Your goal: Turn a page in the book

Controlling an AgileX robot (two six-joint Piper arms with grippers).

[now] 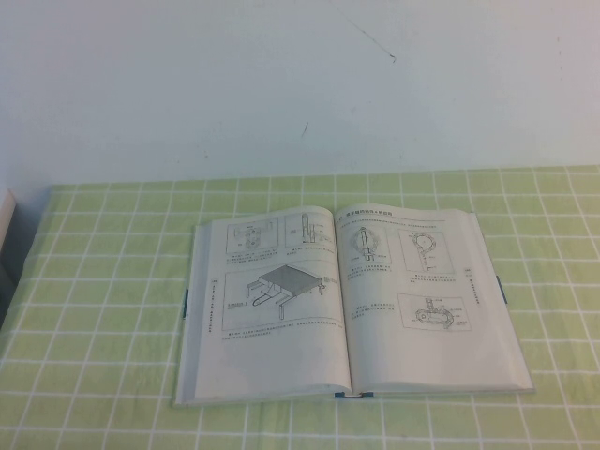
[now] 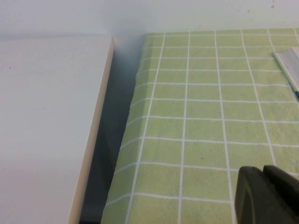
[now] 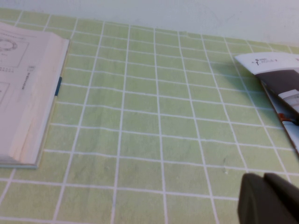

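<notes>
The book (image 1: pixel 352 305) lies open and flat in the middle of the green checked tablecloth, with a thin dark-blue cover edge showing at its sides. The page (image 1: pixel 277 281) with the large flat-panel drawing faces up on the left half. The right half shows three drawings of ringed fittings. Neither arm appears in the high view. My left gripper (image 2: pixel 264 169) is shut and empty over bare cloth, with the book's corner (image 2: pixel 289 65) far from it. My right gripper (image 3: pixel 264 176) is also shut and empty, well off to the side of the book's page block (image 3: pixel 28 93).
A white board or cabinet (image 2: pixel 46 130) stands beside the table's left edge, with a dark gap between them. A printed brochure (image 3: pixel 280 93) lies on the cloth to the right of the book. A white wall runs behind the table.
</notes>
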